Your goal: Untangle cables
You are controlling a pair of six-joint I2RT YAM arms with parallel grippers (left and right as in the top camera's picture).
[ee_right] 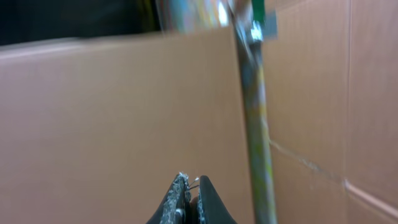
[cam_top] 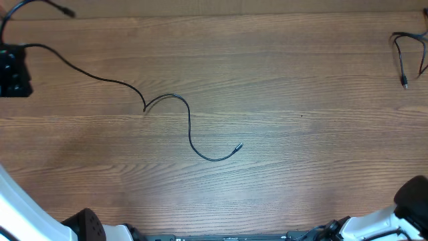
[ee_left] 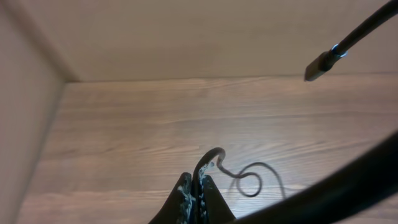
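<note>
Plain brown cardboard walls box in my wood-grain table. On the overhead, the long thin black cable runs from a black blocky shape at the left edge and kinks left of centre. From there it sweeps down in an S to its small metal-tipped plug just right of centre, lying flat and loose. A second thin black cable is bunched at the upper right edge, well apart from the first.

My left claw sits at the bottom of its wrist view, fingers pinched tight on a thin black wire that curls into a small loop just past the tips. A dark plug end hangs blurred at upper right. My right claw points at cardboard, fingers pressed together. There's a pale glint at the tips, and I can't tell what it is.
</note>
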